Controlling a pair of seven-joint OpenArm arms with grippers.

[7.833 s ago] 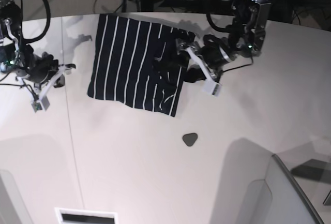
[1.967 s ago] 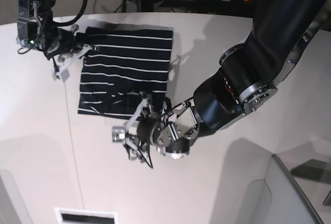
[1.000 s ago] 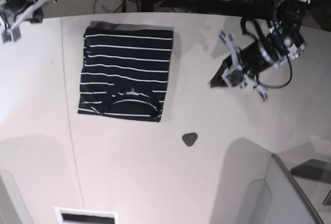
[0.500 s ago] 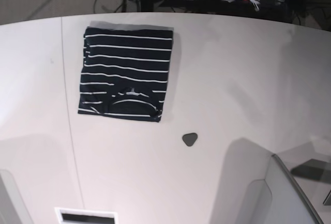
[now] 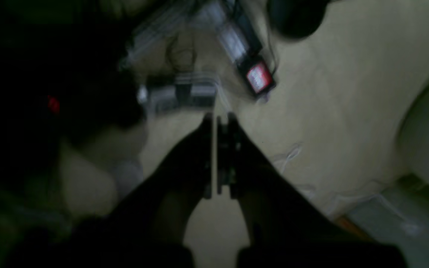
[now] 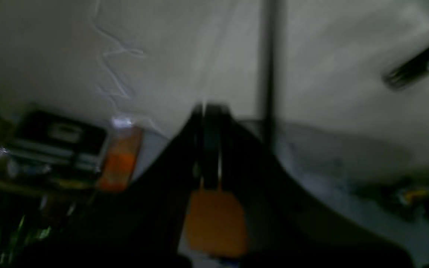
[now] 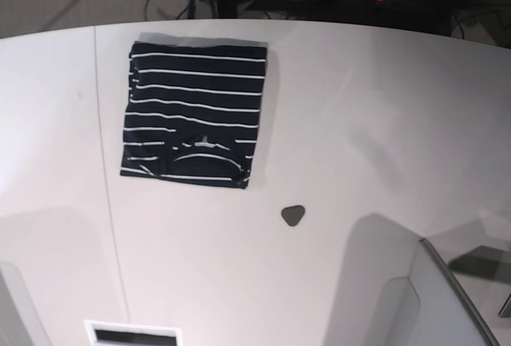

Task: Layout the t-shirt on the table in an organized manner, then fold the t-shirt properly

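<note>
T-shirt (image 7: 193,111), soft dark cloth with thin white stripes, lies folded into a neat rectangle on the far left part of the table (image 7: 359,122), collar at its near edge. Tabletop is smooth, white, curved along the back, with one thin dark seam (image 7: 106,178) just left of the shirt. Small dark grey rounded-triangle piece (image 7: 294,216) sits apart, nearer and to the right. Left gripper (image 5: 216,119) and right gripper (image 6: 207,109) are both pinched closed, holding nothing, off the table, wrist views blurred.
</note>
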